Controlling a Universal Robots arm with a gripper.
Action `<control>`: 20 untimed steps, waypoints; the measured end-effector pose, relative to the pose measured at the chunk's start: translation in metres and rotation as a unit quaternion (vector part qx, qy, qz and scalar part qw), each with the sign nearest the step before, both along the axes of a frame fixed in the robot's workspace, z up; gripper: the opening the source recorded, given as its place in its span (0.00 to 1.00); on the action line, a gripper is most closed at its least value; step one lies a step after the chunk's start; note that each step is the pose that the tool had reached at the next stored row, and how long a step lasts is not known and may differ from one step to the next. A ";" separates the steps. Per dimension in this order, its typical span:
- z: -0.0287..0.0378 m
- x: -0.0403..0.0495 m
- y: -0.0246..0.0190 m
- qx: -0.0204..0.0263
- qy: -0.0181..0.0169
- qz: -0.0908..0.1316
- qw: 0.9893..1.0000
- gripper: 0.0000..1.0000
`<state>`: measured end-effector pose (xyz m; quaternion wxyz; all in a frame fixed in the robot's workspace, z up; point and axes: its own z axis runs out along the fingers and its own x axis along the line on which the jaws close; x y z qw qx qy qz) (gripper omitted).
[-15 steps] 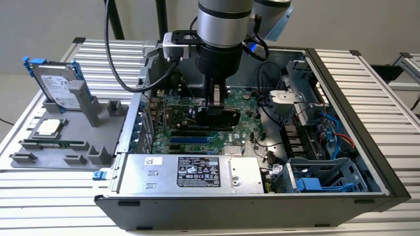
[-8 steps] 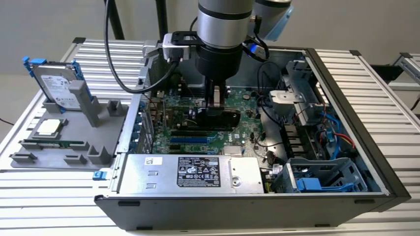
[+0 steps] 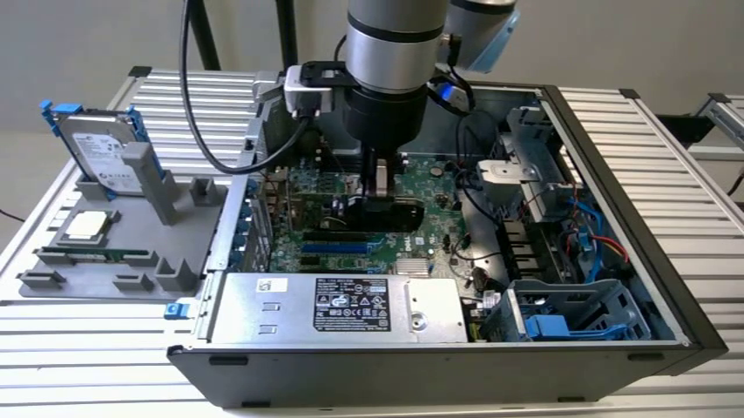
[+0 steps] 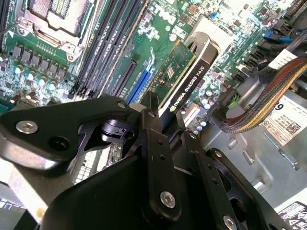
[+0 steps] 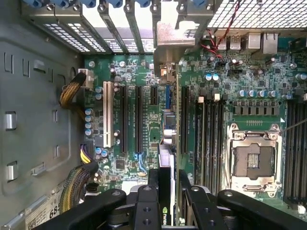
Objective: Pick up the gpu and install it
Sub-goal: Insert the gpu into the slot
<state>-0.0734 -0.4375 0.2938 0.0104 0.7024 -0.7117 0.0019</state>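
- Gripper [image 3: 381,202], black, two-fingered, on a grey arm: reaching down into the open desktop computer case [image 3: 651,157], its fingers clenching the top edge of the gpu; seen also in the second wrist view [image 4: 165,125] and the first wrist view [image 5: 168,184].
- Gpu [image 3: 369,214], a thin flat expansion card with a green circuit board face and a black cooler: standing on edge over the green motherboard [image 3: 436,196], among the long black expansion slots [image 5: 138,120]; seen too in the second wrist view [image 4: 184,72].
- Silver hard drive in a blue frame [image 3: 99,152]: standing upright in the grey holder tray [image 3: 70,283] outside the case, on the exterior view's left.
- Narrow green memory stick [image 3: 93,254]: lying in that tray.
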 end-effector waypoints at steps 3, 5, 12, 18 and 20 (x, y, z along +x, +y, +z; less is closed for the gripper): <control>-0.0025 -0.0044 0.0000 0.000 0.000 0.000 1.000 0.00; -0.0034 -0.0058 0.0000 0.000 0.000 0.000 1.000 0.00; -0.0039 -0.0062 0.0000 0.000 0.000 0.000 1.000 0.00; -0.0049 -0.0062 0.0000 0.000 0.000 0.000 1.000 0.00; -0.0057 -0.0063 0.0000 0.000 0.000 0.000 1.000 0.00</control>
